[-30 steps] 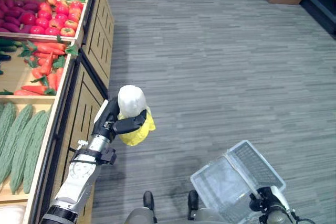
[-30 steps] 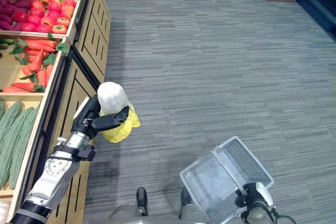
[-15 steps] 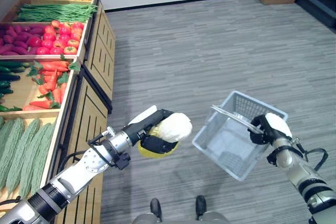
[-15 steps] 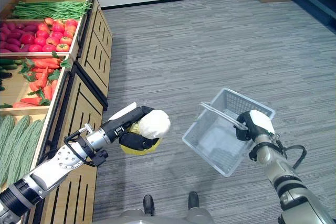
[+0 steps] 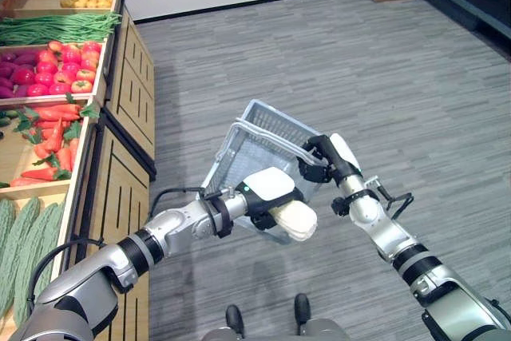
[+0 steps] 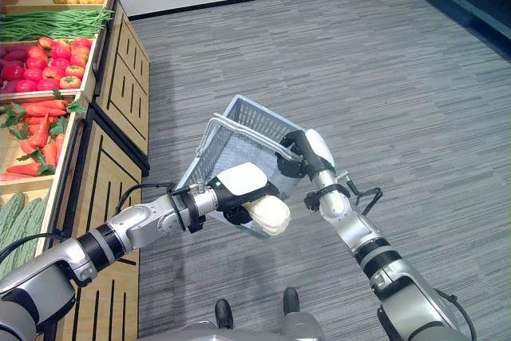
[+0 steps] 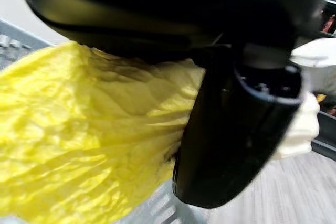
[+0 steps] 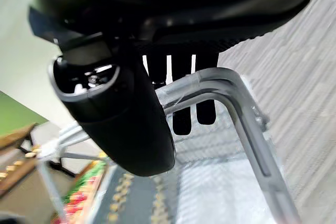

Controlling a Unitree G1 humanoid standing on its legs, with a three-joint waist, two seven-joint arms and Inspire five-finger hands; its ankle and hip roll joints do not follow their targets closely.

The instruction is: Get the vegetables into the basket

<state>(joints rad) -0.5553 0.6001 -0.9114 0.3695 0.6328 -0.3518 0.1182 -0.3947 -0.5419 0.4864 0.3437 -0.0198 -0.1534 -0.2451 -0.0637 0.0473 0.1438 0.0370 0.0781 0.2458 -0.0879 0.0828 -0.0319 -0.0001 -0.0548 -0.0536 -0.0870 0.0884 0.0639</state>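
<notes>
Left hand [image 5: 267, 193] clamped around Chinese cabbage [image 5: 294, 220], held at near rim of grey wire basket [image 5: 251, 145]. Right hand [image 5: 323, 161] curled round basket handle [image 8: 220, 90], basket tilted above floor.

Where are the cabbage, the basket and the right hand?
cabbage [image 5: 294, 219], left eye view, on its pale stem end.
basket [image 5: 254, 135], left eye view, on its mesh wall.
right hand [image 5: 316, 160], left eye view, on its fingers at the handle.
</notes>
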